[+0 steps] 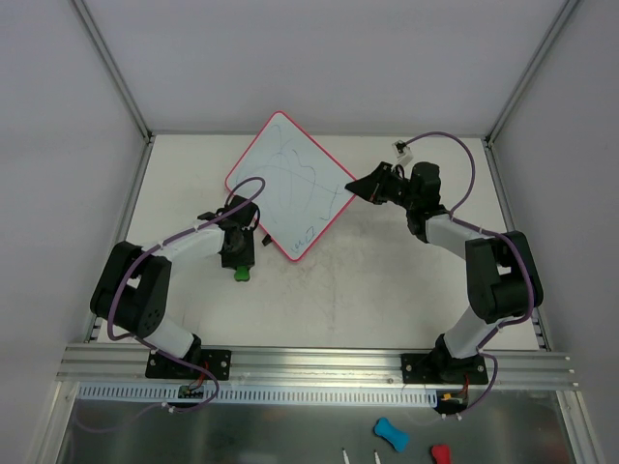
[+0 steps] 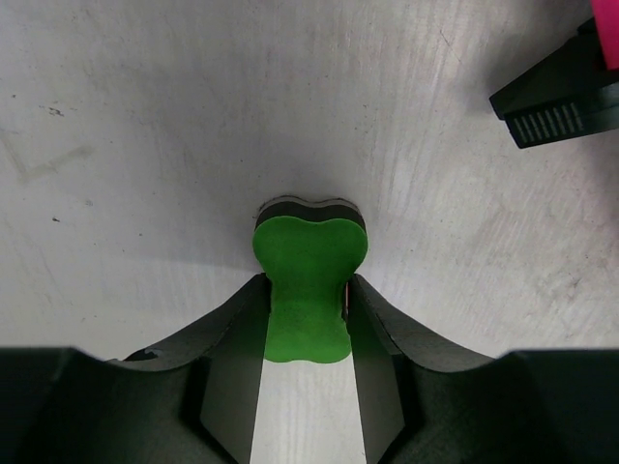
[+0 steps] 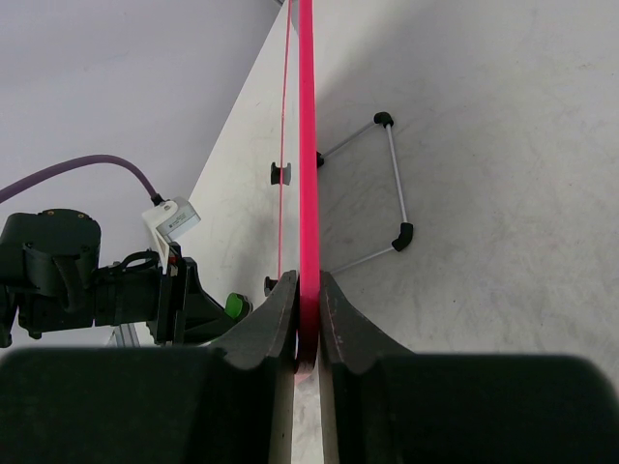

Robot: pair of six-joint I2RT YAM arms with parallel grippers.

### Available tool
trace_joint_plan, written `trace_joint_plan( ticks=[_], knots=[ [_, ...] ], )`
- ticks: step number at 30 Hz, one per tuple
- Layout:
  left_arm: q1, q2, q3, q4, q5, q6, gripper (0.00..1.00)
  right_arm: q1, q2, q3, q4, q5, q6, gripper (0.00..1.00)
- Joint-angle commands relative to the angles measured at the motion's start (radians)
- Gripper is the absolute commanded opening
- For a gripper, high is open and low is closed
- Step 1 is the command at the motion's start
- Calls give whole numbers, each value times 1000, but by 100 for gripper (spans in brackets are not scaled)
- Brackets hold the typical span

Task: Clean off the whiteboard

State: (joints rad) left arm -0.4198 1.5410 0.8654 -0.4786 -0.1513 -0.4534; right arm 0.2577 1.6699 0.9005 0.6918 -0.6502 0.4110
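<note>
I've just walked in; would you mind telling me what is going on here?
Two arms are setting up to erase the whiteboard. The right gripper is clamped on its pink rim at the right corner. The left gripper pinches the green eraser at its narrow middle, on the table beside the board. Pen marks are on the board; nothing looks wiped yet.

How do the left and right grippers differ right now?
The left gripper pinches the green eraser on the table; the right gripper clamps the whiteboard by its pink rim. The left gripper is off the board, the right gripper at its right corner. Both are shut on something.
</note>
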Motion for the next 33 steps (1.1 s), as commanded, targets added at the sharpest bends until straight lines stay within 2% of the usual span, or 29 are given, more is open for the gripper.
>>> trace_joint_plan(
  ticks=[1,9,12,14,17,22,26,33],
  knots=[
    [-8,2,6,1,27,22,37,2,14,25,9,-8,-55,0],
    [-7,2,1,3,39,21,34,2,11,23,9,-8,-57,0],
    [-8,1,1,2,36,19,23,0,11,23,9,-8,-58,0],
    [-8,-8,0,3,29,7,10,2,11,23,9,-8,-58,0],
    [-8,-38,-5,6,10,-11,0,0,11,23,9,-19,-63,5],
    [-4,-116,-25,41,10,-21,0,0,7,21,9,-14,-69,4],
    [24,-186,-55,101,71,-25,0,2,7,21,9,-14,-67,1],
    [209,-332,-152,294,312,-59,0,2,5,20,8,-12,-69,0]
  ],
)
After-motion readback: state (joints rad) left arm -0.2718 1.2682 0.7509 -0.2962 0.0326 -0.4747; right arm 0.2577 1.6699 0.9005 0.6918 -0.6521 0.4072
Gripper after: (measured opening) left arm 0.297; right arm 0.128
